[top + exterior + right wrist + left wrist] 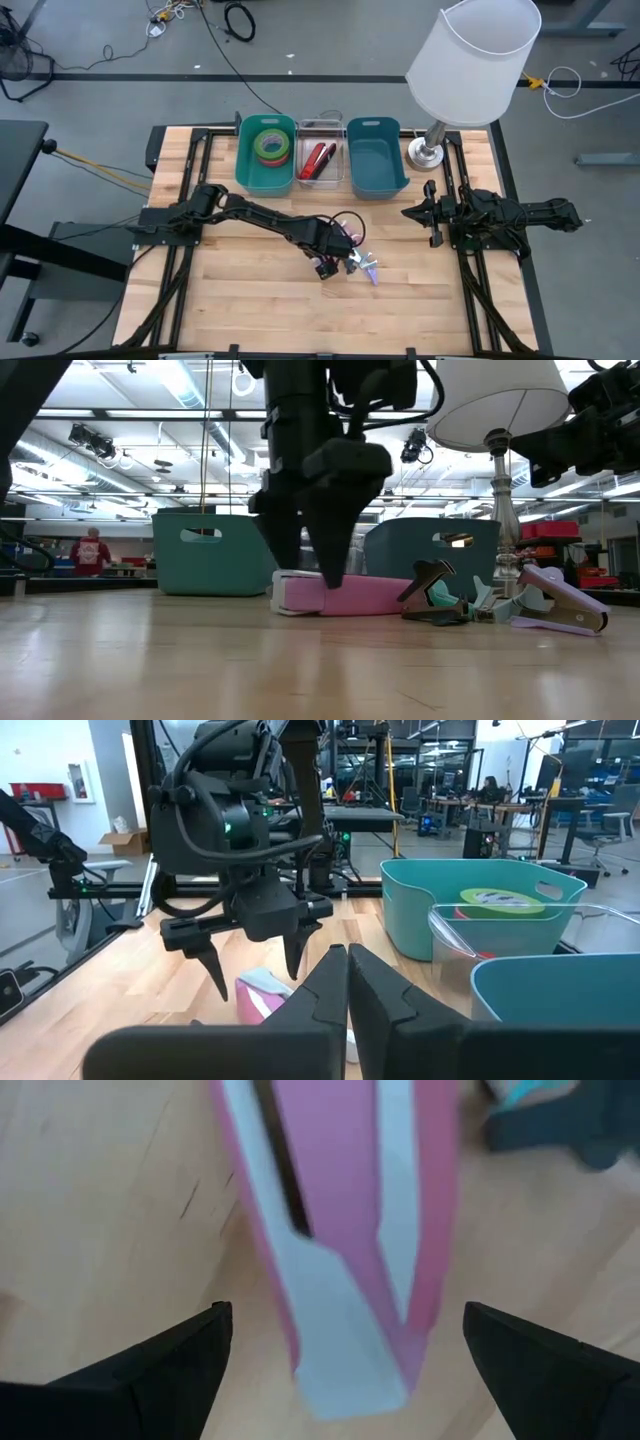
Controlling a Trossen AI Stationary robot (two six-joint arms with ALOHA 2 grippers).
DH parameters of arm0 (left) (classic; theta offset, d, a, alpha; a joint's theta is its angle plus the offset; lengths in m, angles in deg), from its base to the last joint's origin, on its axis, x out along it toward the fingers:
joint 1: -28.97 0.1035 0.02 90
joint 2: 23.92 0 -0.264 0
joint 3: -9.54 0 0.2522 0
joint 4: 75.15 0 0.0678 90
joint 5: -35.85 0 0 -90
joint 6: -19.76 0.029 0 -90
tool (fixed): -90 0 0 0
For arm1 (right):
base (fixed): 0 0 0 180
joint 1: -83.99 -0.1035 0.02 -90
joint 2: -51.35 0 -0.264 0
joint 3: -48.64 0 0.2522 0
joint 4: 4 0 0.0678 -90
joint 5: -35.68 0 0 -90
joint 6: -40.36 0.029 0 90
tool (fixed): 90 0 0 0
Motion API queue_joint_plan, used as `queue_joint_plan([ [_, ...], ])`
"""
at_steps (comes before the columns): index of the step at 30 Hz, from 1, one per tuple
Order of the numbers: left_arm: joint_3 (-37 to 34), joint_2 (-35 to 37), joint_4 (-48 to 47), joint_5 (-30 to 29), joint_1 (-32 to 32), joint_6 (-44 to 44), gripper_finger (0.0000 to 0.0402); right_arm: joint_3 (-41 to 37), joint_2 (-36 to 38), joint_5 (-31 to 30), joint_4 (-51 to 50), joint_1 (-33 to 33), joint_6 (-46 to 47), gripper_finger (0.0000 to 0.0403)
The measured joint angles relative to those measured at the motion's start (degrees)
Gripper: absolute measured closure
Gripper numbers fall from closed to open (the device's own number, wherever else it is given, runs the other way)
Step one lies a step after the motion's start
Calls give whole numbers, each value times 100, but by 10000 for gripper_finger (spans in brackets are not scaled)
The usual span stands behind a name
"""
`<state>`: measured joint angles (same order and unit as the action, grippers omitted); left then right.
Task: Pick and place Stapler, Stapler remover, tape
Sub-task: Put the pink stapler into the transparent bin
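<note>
Your left gripper [337, 255], fingers spread, hangs over the pink stapler [340, 1230] at center frame; your right gripper [428, 212], fingers pressed together, waits at right.

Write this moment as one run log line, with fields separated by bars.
left gripper: open, straddling pink stapler | right gripper: shut, waiting at right side | tape: in left teal bin | stapler: on table, ungrasped
</note>
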<state>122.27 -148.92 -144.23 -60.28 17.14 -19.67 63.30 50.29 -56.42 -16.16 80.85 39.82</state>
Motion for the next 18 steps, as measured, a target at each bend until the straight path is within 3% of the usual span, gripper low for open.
queue_joint_plan([
  [12, -3, -5, 71, 146, 4, -41, 6, 0, 0, -2, 3, -1, 0, 387],
  [18, 5, -124, 94, 332, 4, -89, 34, 1, 0, 0, 5, 0, 0, 387],
])
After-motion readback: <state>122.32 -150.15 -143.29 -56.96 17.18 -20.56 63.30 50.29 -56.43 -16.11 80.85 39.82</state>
